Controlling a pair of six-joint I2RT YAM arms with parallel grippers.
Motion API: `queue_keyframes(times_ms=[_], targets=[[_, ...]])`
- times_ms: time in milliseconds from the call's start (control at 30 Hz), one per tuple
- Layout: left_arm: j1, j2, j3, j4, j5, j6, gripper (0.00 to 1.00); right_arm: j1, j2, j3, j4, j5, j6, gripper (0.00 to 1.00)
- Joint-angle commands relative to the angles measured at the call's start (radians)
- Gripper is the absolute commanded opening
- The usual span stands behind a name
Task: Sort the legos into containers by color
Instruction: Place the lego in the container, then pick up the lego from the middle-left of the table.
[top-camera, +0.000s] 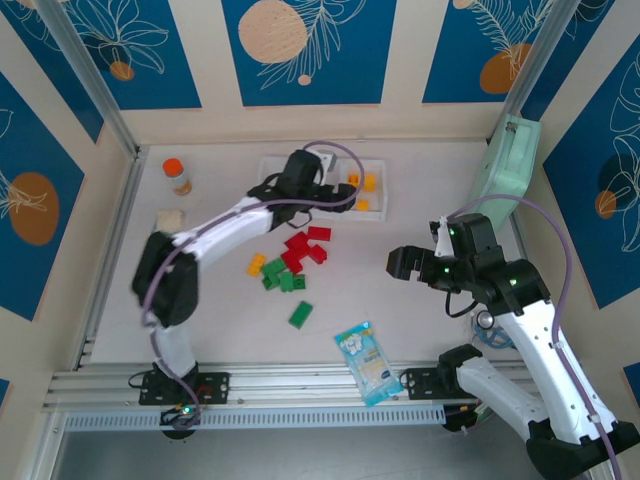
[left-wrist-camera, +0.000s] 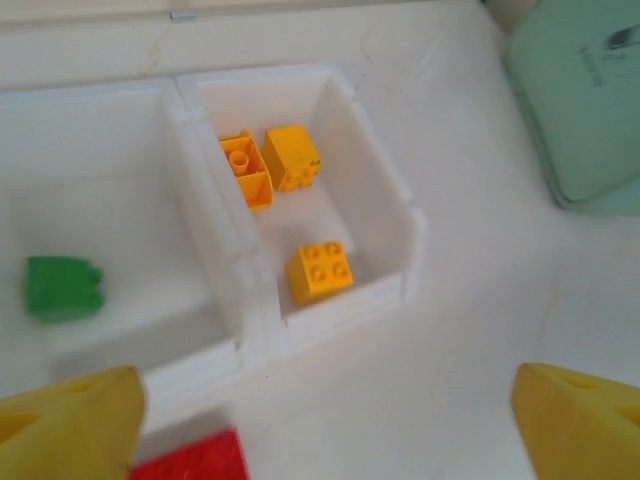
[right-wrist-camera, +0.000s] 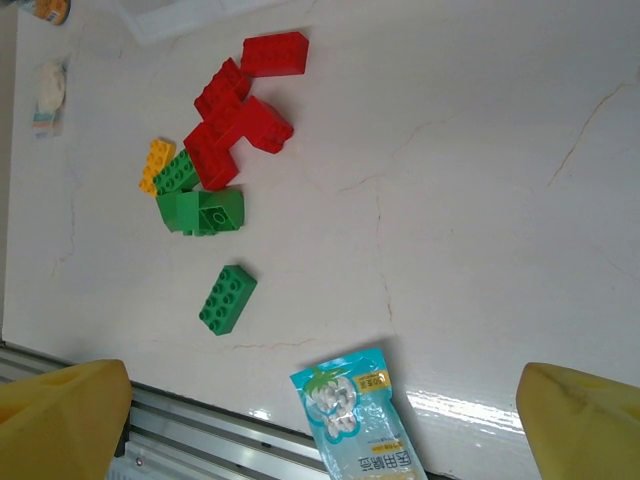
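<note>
Three yellow-orange legos lie in the end bin of the containers, and one green brick lies in the bin at 9 o'clock of it. The loose pile lies on the counter, at 6 o'clock of the containers. The left end effector, over the bins, and the right end effector, at 3 o'clock of the pile, both have fingers wide apart.

Bright, even light, shadows faint. Ahead of the left gripper the containers wash out nearly white (walls hard to trace). Its yellow fingertips blur; glare streaks the table close before the right gripper.
</note>
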Motion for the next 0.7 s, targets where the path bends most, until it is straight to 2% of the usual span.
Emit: queue_keyframes(times_ms=[0,133,333,433,667], targets=[[-0.052,-0.152,-0.165,-0.165,-0.096,0.05,0.99,-0.007,-0.005,-0.007,0.025,0.012,0.008,0.99],[-0.184,-0.266,-0.351,-0.273,-0.182,0.026,0.99,-0.012,0.031,0.006,0.028,0.041,-0.01,0.99],[-0.34,-0.325,-0.512,-0.328,-0.187,-0.057,0.98,-0.033,0.072,0.01,0.038,0.042,-0.01,0.99],[-0.369,-0.322,-0.557,-0.327,-0.181,-0.086,0.94,-0.05,0.084,0.003,0.03,0.043,-0.004,0.99],[-0.37,-0.299,-0.582,-0.367,-0.17,-0.096,0.85,-0.07,0.065,-0.043,0.053,-0.021,-0.008,0.99]])
